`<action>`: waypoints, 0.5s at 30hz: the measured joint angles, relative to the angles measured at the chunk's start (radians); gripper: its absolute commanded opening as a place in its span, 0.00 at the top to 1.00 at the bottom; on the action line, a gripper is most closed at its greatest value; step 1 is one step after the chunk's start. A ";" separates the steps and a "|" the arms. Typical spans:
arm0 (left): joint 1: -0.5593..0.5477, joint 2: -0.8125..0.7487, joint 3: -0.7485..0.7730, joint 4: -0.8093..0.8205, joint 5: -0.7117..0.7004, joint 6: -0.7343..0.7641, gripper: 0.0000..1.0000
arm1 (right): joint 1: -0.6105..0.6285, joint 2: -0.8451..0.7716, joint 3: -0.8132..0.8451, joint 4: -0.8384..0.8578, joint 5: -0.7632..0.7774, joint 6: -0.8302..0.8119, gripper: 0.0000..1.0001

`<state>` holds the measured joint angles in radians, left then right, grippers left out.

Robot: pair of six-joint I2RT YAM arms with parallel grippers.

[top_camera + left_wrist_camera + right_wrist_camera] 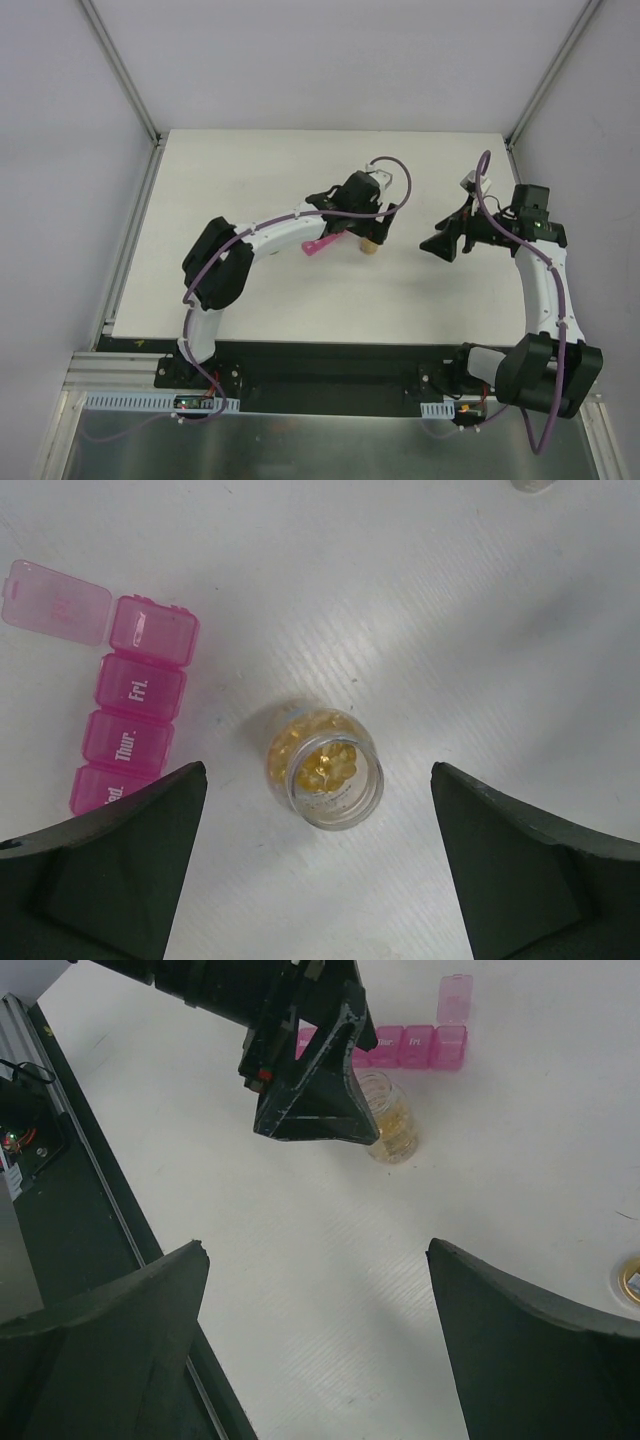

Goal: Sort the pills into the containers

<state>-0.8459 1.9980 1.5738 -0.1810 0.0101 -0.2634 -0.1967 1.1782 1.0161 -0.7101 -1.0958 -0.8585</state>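
My left arm reaches forward and to the right over the middle of the desk (250, 180), elbow bent, wrist tipped down. The left tool (362, 225) hangs above the bottle (371, 246) with its fingers released and spread wide. In the left wrist view the bottle (325, 770) sits midway between the two fingers (120, 860), touching neither.

The bottle stands upright on the desk, its mouth facing up at the wrist camera, and the amber pills (322, 760) show through the clear wall.

The pink organizer (135, 695) lies flat just beside the bottle, on the left in the left wrist view and apart from it. Its long axis runs lengthwise past the left finger, with labels Fri. and Thur. readable, and the lid (55, 602) of the end compartment is flipped open. From above, only one pink end (322, 245) pokes out from under the left arm.

My right arm is folded at the right side, forearm running away from me, wrist turned left. The right tool (440, 245) points toward the bottle, well apart from it, fingers released and holding nothing.
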 measured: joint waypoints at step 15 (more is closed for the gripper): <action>-0.038 0.080 0.083 -0.106 -0.032 0.017 0.22 | -0.009 0.032 -0.001 -0.039 -0.049 -0.035 0.06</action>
<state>-0.8837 2.0785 1.6566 -0.2867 -0.0223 -0.2466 -0.2054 1.2098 1.0153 -0.7494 -1.1450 -0.8936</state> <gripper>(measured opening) 0.795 0.942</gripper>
